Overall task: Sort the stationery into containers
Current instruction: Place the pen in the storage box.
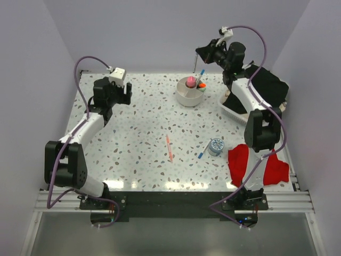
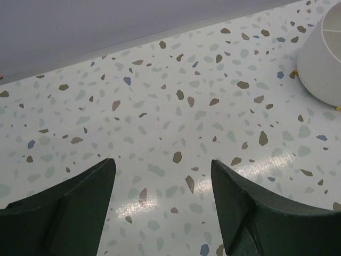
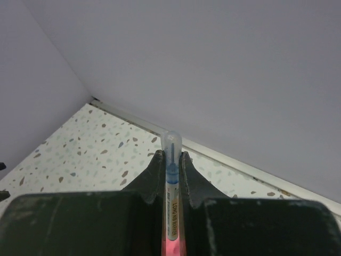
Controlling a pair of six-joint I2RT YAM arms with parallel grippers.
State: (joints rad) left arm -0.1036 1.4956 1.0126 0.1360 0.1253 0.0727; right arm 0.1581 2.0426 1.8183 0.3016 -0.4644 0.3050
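While right gripper [image 3: 171, 156] clamps pen [image 3: 171, 184], bowl [image 1: 186, 99] (nearby)

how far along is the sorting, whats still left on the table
Partly done. The white bowl already holds the pink-capped stick and an orange highlighter. In hand: the right gripper is shut on a blue-and-white pen, raised near the bowl. Still to go: a pink pen and a blue pen lie on the table; the left gripper is open and empty.

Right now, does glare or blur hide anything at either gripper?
Left wrist: mild glare on the table beside the open left gripper, nothing hidden. Right wrist: the right gripper and its clamped pen are sharp. Top external: even light, soft shadows.
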